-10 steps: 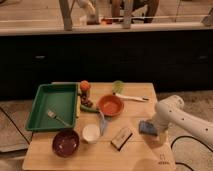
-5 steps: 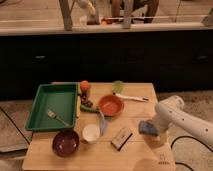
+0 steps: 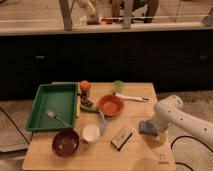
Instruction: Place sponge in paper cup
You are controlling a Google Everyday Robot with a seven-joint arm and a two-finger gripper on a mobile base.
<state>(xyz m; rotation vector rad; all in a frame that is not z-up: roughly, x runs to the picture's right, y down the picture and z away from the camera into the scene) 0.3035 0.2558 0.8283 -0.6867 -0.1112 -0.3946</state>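
Observation:
The blue sponge lies flat on the wooden table, near its right edge. My gripper comes down from the white arm on the right and sits right at the sponge's right side, partly covering it. The white paper cup stands upright near the table's front middle, well to the left of the sponge. A black-and-pale block lies between the cup and the sponge.
A green tray holding a fork is at the left. A maroon bowl is left of the cup and an orange bowl is behind it. An orange fruit, a green item and a white utensil lie at the back.

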